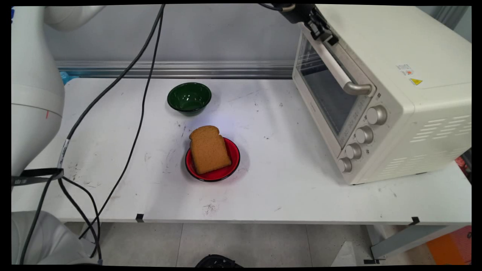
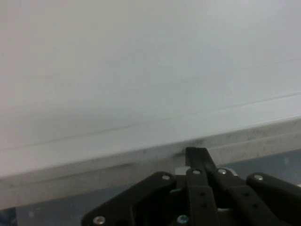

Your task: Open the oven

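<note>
The gripper [image 1: 324, 32] sits at the far end of the toaster oven [image 1: 380, 94] door handle [image 1: 340, 71], jaws apparently closed on it, while bread [image 1: 209, 149] rests on a red plate [image 1: 229, 171] mid-tabletop [image 1: 282, 188].

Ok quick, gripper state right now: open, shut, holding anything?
Gripper: at the top end of the toaster oven door handle; the views don't settle whether it is open or shut on the handle.
</note>
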Available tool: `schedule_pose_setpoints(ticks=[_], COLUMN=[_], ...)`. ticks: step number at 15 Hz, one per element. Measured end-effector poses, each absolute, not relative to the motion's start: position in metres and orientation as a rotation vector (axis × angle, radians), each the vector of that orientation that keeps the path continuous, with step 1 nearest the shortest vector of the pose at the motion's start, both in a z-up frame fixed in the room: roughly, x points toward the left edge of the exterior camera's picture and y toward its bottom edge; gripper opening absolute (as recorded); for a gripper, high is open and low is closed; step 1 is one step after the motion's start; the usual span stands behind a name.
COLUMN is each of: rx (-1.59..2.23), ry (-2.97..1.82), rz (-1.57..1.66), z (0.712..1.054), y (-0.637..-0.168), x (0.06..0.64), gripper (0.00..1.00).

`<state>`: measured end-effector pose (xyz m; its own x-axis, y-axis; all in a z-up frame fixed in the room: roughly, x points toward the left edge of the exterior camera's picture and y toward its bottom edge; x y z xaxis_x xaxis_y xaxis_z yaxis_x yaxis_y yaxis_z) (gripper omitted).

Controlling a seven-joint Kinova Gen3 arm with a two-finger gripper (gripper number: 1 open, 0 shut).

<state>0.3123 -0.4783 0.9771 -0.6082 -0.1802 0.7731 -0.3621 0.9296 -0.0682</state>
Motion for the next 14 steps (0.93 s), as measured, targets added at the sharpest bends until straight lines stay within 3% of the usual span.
schedule_pose_setpoints(ticks=[14], rx=[0.392], ry=[-2.256], rz=[0.256], z=[0.960], y=[-0.480], x=[0.309], gripper=[0.00])
